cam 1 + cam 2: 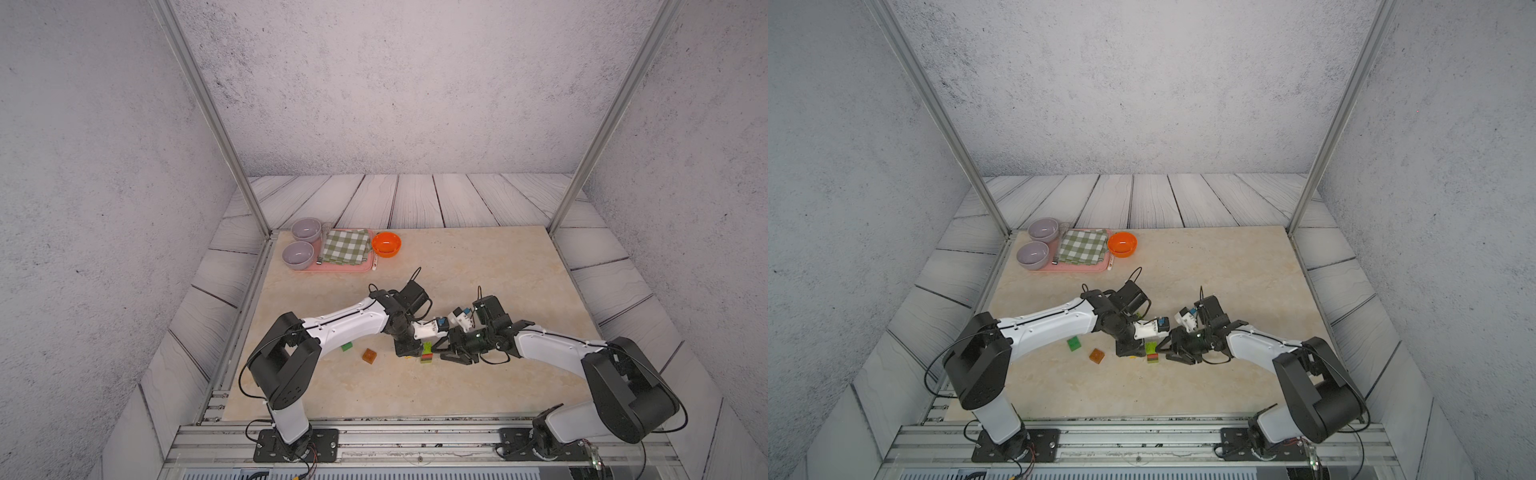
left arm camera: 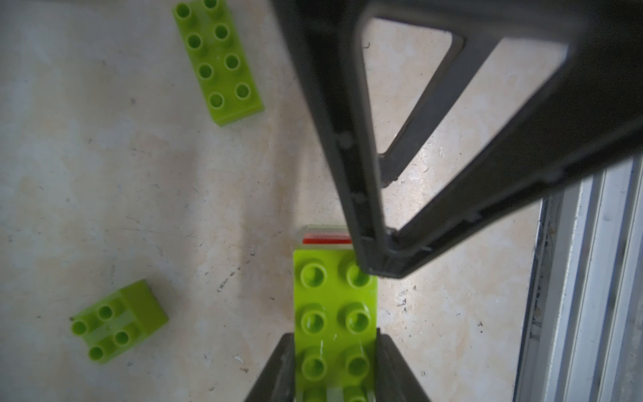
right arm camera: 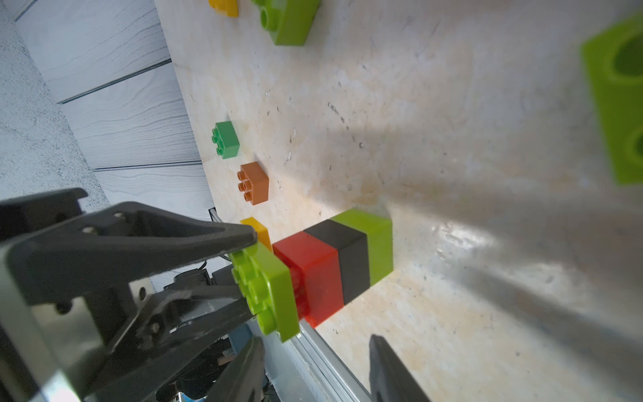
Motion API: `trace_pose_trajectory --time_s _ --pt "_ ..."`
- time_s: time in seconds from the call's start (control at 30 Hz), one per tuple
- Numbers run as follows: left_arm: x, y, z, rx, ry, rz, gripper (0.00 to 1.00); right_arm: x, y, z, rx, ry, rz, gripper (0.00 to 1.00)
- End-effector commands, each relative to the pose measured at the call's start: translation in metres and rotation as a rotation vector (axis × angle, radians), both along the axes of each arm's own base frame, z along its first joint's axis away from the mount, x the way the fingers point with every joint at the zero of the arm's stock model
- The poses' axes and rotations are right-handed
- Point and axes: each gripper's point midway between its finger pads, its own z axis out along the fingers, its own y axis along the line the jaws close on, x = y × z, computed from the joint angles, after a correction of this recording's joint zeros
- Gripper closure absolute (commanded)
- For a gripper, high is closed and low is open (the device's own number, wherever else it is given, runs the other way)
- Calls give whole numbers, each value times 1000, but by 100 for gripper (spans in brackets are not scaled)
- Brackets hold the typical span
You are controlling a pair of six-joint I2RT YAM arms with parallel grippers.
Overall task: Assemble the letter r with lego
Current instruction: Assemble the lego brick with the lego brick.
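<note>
A stack of lego (image 3: 348, 259) stands on the table: lime at the bottom, then black, then red. A long lime brick (image 2: 335, 320) lies across its top. My left gripper (image 2: 335, 365) reaches down from above and is shut on that brick's sides. My right gripper (image 3: 322, 365) comes in from the right, turned sideways, with its jaws apart. One of its fingers (image 2: 379, 257) rests on the brick's end stud. In both top views the stack (image 1: 426, 358) (image 1: 1152, 359) sits between the two grippers.
Loose bricks lie left of the stack: dark green (image 1: 347, 346), brown-orange (image 1: 369, 355), yellow (image 3: 257, 229). A long lime brick (image 2: 217, 61) and a small one (image 2: 120, 322) lie nearby. A pink tray (image 1: 332, 268) and an orange bowl (image 1: 386, 244) stand at the back left.
</note>
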Motion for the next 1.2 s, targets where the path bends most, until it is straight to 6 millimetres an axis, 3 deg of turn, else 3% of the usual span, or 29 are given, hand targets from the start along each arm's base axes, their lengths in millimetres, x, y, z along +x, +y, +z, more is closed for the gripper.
trace_pose_trajectory --time_s 0.0,0.23,0.6,0.9,1.17 --pt "-2 -2 -1 13 8 -16 100 5 5 11 39 -20 7 48" --pt "-4 -2 -2 21 7 -18 100 10 10 12 62 -20 3 50" --pt "-2 0 -4 40 -4 -20 100 11 8 -11 13 23 -4 57" --pt "-6 3 -9 55 16 -25 100 -4 -9 -36 -99 54 5 62" --pt "-17 9 -28 71 51 -13 100 -17 -23 -55 -185 83 17 63"
